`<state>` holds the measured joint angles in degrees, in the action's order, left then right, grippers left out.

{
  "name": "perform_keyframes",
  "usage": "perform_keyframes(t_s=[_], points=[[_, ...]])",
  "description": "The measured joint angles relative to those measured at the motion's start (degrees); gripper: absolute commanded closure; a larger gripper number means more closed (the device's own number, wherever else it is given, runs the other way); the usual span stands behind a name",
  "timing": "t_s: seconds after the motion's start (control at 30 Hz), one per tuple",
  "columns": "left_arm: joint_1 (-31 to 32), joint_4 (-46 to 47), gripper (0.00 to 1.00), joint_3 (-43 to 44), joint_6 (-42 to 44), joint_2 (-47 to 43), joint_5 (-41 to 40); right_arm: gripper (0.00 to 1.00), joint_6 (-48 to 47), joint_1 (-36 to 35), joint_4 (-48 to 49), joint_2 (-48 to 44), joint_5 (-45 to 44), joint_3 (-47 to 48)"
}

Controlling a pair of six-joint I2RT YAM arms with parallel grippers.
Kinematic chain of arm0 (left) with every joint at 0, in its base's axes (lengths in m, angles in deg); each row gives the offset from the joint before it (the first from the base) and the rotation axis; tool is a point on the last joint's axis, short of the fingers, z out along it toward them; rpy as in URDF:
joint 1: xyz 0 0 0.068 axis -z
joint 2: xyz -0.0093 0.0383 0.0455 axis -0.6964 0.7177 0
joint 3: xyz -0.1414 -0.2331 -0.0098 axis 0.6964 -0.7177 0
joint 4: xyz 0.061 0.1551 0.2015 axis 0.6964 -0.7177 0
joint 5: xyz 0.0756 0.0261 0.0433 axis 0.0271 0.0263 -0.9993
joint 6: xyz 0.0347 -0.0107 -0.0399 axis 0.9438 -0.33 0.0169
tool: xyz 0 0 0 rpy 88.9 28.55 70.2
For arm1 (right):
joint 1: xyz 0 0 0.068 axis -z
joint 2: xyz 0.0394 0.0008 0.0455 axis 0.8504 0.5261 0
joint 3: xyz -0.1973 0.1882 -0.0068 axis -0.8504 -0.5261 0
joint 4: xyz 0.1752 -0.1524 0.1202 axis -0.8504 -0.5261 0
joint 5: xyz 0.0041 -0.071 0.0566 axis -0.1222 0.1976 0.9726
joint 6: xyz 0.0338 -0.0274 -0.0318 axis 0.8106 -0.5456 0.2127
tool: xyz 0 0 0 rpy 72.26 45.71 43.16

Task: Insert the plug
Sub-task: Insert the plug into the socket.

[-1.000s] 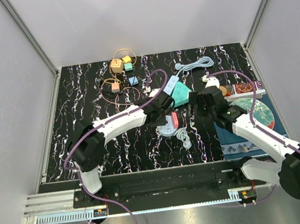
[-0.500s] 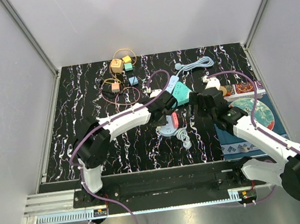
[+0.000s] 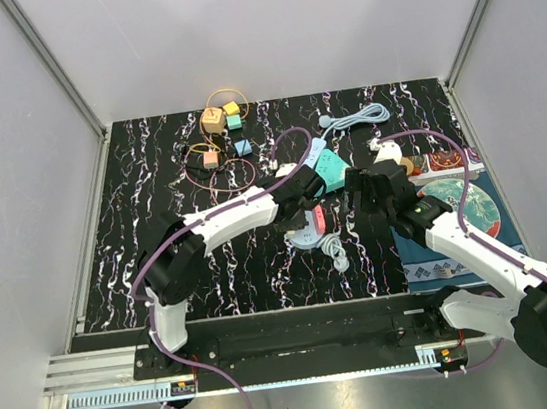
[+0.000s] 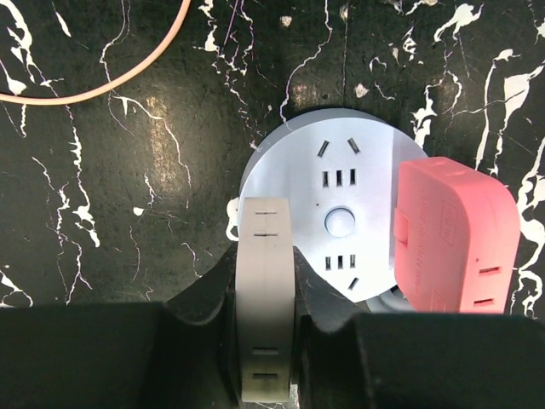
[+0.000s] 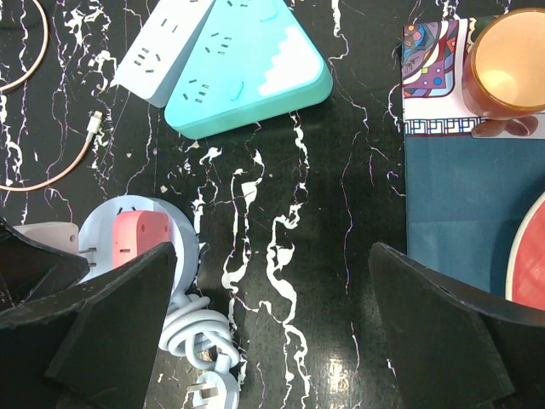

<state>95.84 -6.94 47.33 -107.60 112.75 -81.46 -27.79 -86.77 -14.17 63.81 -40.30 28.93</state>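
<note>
Now pinching a pale grey plug (image 4: 265,247) tight between both fingers of the left gripper (image 4: 265,294), over the rim of the round socket hub (image 4: 341,170) on the side away from the pink adapter (image 4: 456,234), and not yet seated in any slot. With the right gripper (image 5: 272,332) spread wide and empty, off to the right of the hub.

Likely ways to go wrong from here:
- Missing the slots if lowered off-line, pin alignment being impossible to read under the plug body.
- Shoving or tipping the loose hub if pressed at its edge rather than squarely over a slot set.
- Fouling the pink adapter plugged into the hub's far side.
- Twisting in the grip if forced down at an angle.

Underneath, a black marble-patterned tabletop (image 3: 149,180), probably slick enough to let the hub skate. Beyond the hub, a teal triangular power strip (image 5: 247,68) beside a white power strip (image 5: 162,47). Just beside the hub on its near side, a coiled white cable (image 5: 200,341). Well to the hub's right, a patterned placemat (image 5: 460,213). Boxed in by plain white walls (image 3: 260,25).
</note>
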Motion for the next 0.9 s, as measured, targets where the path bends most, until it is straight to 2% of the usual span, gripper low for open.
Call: perform_keyframes(t_s=[0.9], points=[[0.02, -1.84, 1.00, 3.23, 0.09, 3.39, 0.22, 0.00, -0.04, 0.00, 0.81, -0.15, 0.04, -0.24]])
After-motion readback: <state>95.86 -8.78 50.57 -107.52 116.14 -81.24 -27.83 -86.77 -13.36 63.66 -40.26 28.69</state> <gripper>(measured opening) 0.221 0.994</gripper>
